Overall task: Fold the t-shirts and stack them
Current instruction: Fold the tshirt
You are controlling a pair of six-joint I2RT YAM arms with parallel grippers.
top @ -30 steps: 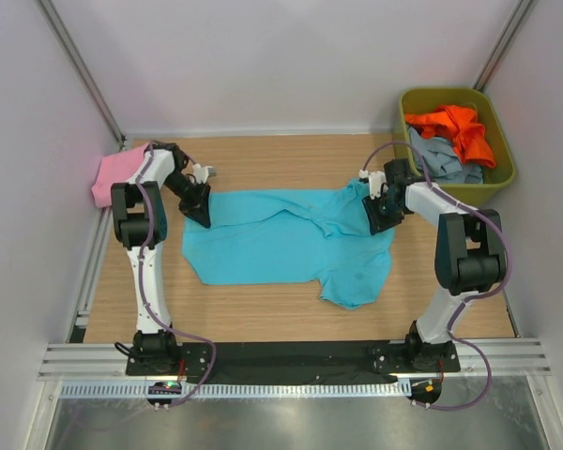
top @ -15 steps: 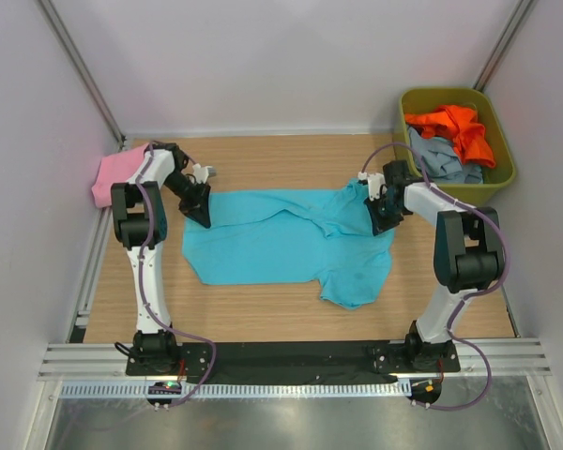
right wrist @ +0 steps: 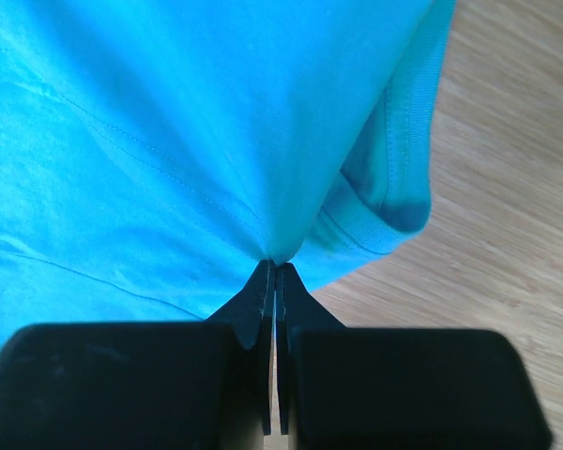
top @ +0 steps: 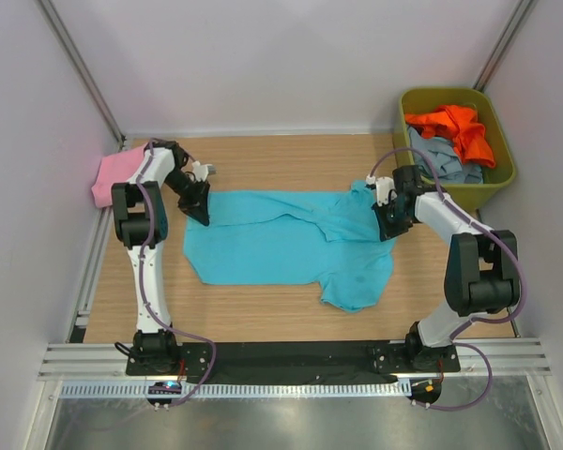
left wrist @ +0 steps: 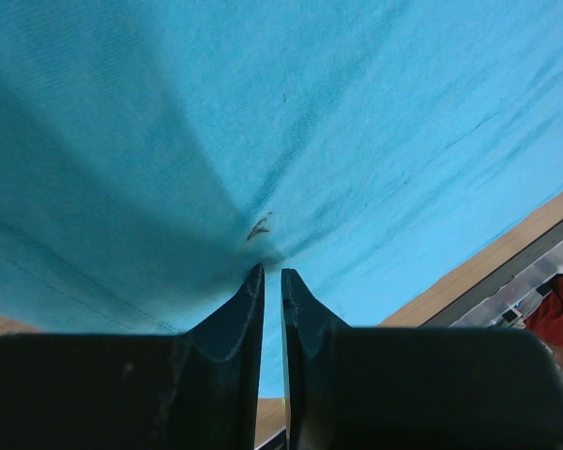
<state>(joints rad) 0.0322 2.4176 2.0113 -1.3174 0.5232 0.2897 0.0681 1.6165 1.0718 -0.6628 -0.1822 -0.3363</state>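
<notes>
- The table [top: 291, 155] is bare wood and carries everything here; my two arms reach in from its near edge.
- The turquoise tee [top: 281, 246] lies spread out flat across the middle of the table, its long side running from left to right. It is creased along its far edge, and one flap of it reaches toward the near edge on the right.
- The bin [top: 503, 178] stands in the far right corner, olive green, just beyond my right arm.
- The pink tee [top: 113, 173] sits bunched at the far left corner, against the left edge, beside my left arm and apart from the turquoise tee.
- The orange tee [top: 455, 127] is crumpled in the far part of the bin, on top of the heap.
- The grey-blue tee [top: 446, 159] lies in the bin too, nearer to me, partly under the orange tee.
- My left gripper [top: 199, 214] is at the far left corner of the turquoise tee. Its jaws are clenched on the cloth with a thin slit between them, and the fabric puckers at their tips.
- My right gripper [top: 385, 225] is at the far right end of the turquoise tee, close to the ribbed collar. Its jaws are pressed together, pinching a fold of the cloth, with bare wood just beside it.
</notes>
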